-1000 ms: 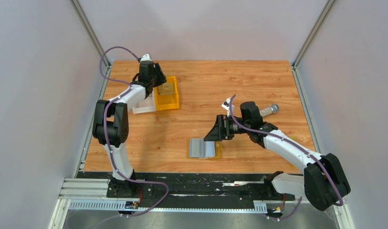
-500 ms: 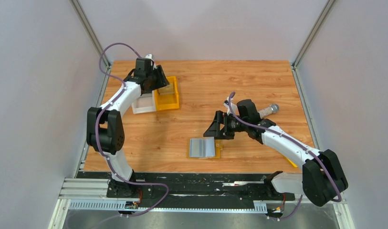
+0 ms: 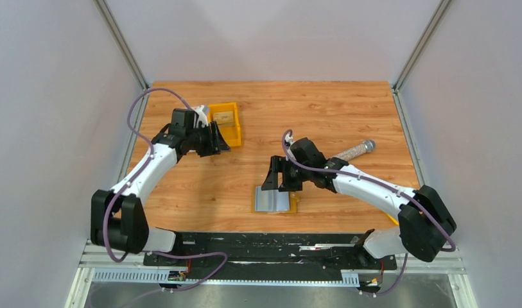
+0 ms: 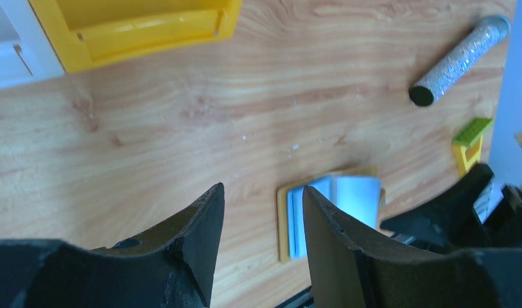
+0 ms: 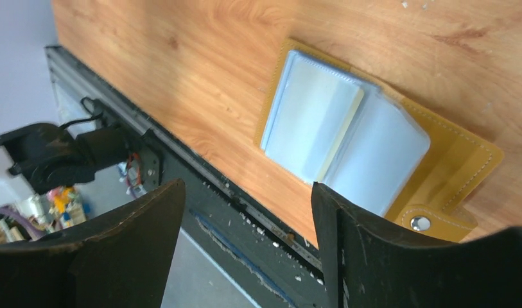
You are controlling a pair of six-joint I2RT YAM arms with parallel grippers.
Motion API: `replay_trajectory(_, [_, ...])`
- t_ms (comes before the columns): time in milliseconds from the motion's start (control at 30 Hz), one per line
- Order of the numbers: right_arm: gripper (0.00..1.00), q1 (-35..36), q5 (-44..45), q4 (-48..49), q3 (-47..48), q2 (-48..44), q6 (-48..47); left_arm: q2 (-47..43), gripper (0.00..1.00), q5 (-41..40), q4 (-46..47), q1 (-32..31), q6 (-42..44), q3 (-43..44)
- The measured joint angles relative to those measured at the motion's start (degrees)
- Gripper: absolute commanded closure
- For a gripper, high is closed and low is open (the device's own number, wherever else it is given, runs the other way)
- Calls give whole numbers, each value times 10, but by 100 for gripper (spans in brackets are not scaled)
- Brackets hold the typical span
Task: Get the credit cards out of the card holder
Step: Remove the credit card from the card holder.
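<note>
Right gripper (image 3: 280, 178): jaws apart, empty, near card holder (image 3: 274, 199).
Left gripper (image 3: 214, 138): jaws apart, empty, well apart from it.
Risk: unpinned card holder may slide or lift whole.

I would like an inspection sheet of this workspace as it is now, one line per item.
Surface: wooden table, a few small white specks.
Job's things: card holder lying open near the front edge, blue panels up; whether cards are inside cannot be told.
Clutter: orange bin, glitter tube, yellow-green tool, white tray.
Grippers: left gripper and right gripper, jaws apart, nothing between them; the right one is close to the holder.
Cables: purple cable along each arm, no snag seen.
Surroundings: grey walls, black rail in front.
</note>
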Motion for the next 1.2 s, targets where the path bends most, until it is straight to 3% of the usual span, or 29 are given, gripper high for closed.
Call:
replay_trajectory(433, [24,75,171,-108,98,129,80,-232,37,-2,-19,0,31,-99])
replay_trajectory(867, [25,137,287,-203,201,260,118,-298,37,-24,-31,0,31,-120])
replay_trajectory(1200, [36,147,316,-220,210,275,125,-313,38,-17,-33,0,29,-134])
